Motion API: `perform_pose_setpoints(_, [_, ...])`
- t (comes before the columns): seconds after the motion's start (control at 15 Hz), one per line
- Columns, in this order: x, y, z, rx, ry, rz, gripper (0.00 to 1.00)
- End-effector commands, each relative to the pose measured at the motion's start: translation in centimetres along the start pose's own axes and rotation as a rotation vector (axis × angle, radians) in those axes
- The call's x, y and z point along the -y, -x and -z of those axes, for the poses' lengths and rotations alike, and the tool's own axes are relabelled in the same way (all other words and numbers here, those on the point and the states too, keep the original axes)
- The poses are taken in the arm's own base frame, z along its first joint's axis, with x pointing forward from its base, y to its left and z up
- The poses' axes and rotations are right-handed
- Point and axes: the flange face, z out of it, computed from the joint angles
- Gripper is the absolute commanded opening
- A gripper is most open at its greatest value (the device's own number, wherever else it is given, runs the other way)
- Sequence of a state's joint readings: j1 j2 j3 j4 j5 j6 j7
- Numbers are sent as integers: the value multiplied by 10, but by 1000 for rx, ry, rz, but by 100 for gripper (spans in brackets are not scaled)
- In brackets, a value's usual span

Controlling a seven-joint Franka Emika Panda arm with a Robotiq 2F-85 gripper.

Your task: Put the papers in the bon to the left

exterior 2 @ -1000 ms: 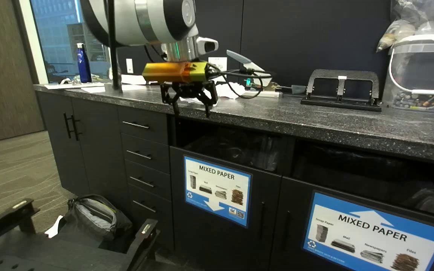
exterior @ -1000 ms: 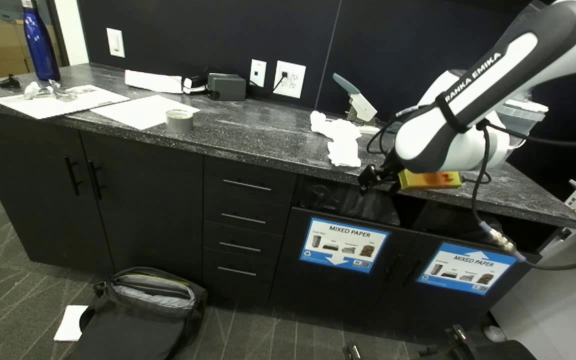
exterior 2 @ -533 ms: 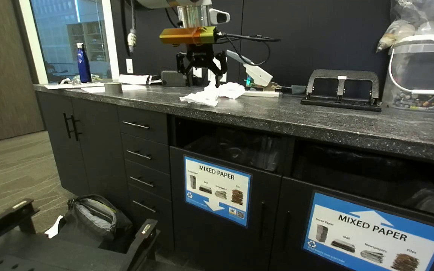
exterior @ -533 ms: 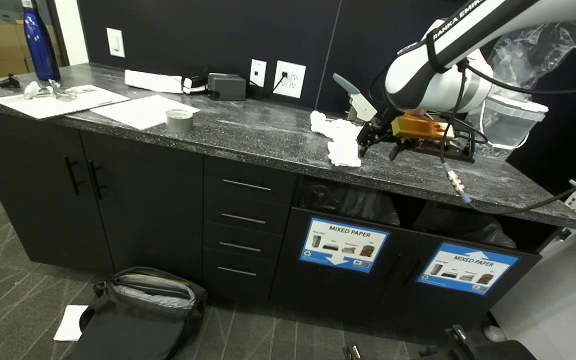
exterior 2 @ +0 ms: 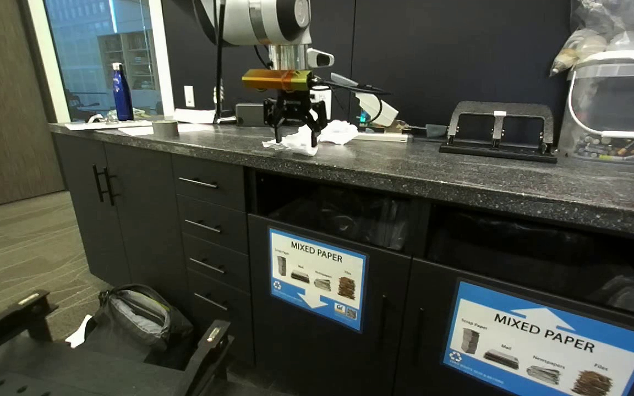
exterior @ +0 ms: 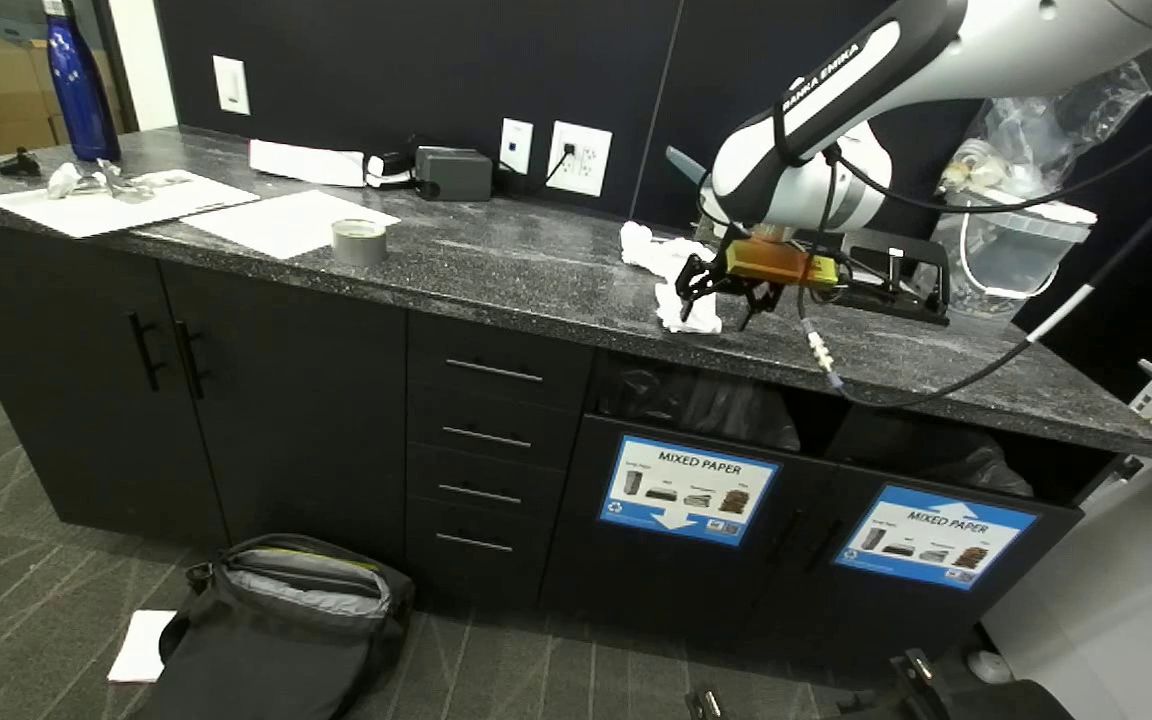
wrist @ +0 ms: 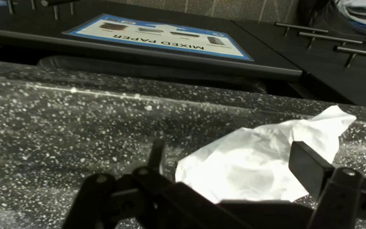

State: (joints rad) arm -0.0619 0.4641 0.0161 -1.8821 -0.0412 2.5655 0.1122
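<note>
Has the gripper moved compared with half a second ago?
Yes: in an exterior view, the gripper has come lower in the picture, closer to the front edge of the countertop.

Both exterior views face the counter [exterior: 506, 265], the wrist view closest

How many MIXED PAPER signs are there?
2: in both exterior views, the blue-bordered rectangular down-arrow sign on the left black door, the similar up-arrow sign on the right black door.
</note>
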Motion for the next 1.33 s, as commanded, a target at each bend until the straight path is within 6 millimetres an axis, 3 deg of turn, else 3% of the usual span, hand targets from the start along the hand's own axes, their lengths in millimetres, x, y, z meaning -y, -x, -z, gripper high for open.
perform_pose_setpoints(0.0, [9,-33,7,-5,15,-28,100])
perform_pose_setpoints(0.47, [24,-56,11,10,20,-5,100])
perform_pose_setpoints(1.07, [26,-78,-41,-2,35,5,100])
perform_pose_setpoints(1.13, [24,-80,-47,1,41,4,75])
perform_pose_setpoints(1.2, [21,-82,-53,1,46,2,74])
perform_pose_setpoints(1.27, [18,-85,-55,-1,48,2,66])
